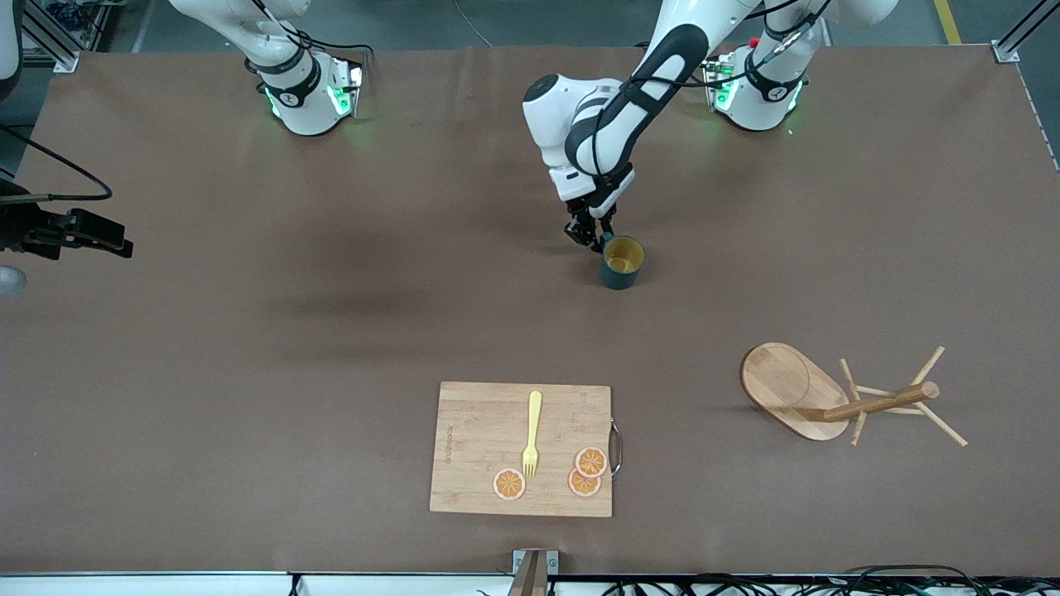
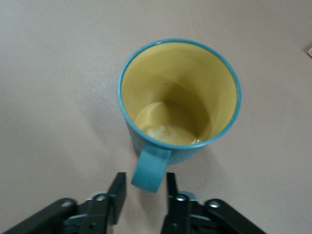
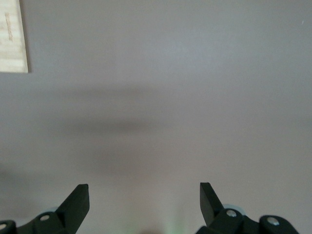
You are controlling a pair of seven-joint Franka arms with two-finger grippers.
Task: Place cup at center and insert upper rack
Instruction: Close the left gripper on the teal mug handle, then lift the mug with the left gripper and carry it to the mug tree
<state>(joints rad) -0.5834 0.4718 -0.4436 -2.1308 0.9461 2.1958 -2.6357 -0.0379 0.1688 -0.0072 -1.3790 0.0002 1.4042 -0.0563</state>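
Observation:
The dark teal cup with a yellow inside stands upright on the brown table near the middle. My left gripper is low at the cup's side that faces the robots' bases. In the left wrist view the cup shows from above, and its loop handle lies between the fingers of my left gripper, which is open with a gap at each side. The wooden upper rack stands upright toward the left arm's end, nearer the front camera. My right gripper is open and empty above bare table; that arm is moving.
A bamboo cutting board lies near the front edge with a yellow fork and three orange slices on it. Its corner shows in the right wrist view. My black right gripper juts in at the right arm's end.

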